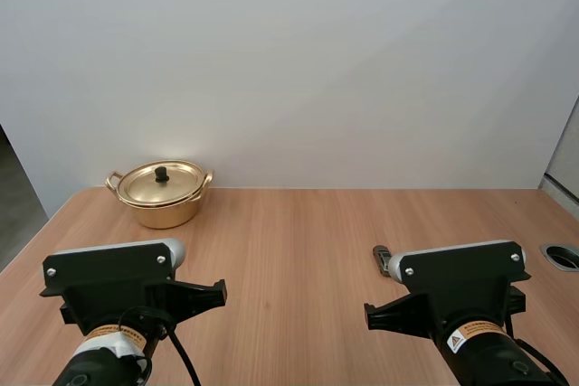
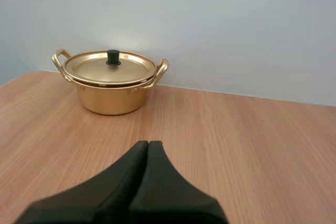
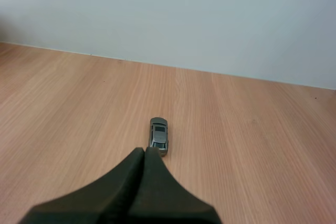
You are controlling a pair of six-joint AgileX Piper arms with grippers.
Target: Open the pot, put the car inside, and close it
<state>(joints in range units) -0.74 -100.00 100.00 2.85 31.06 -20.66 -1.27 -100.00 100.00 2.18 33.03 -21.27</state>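
Pale brown wooden table (image 1: pixel 298 241) fills the lower half of the high view, and a plain white wall (image 1: pixel 344 61) stands behind it. At the far left of the table, close to the wall, stands a round golden metal pot (image 1: pixel 163 210) with two loop handles. Its flat golden lid (image 1: pixel 176 185) is on the pot, with a small black knob (image 1: pixel 161 173) in the middle.

A small grey toy car (image 1: pixel 383 259) lies on the bare wood at the lower right of the high view, well apart from the pot and partly hidden behind the right arm.

In the left wrist view the left hand (image 2: pixel 148 148) is clenched on nothing, its two black fingers pressed together as one dark wedge. It points toward the pot (image 2: pixel 111 98), which is some way ahead.

In the right wrist view the right hand (image 3: pixel 145 153) is also clenched and grasps nothing. The car (image 3: pixel 159 135) lies just beyond its tip, lengthwise to it; they do not touch.
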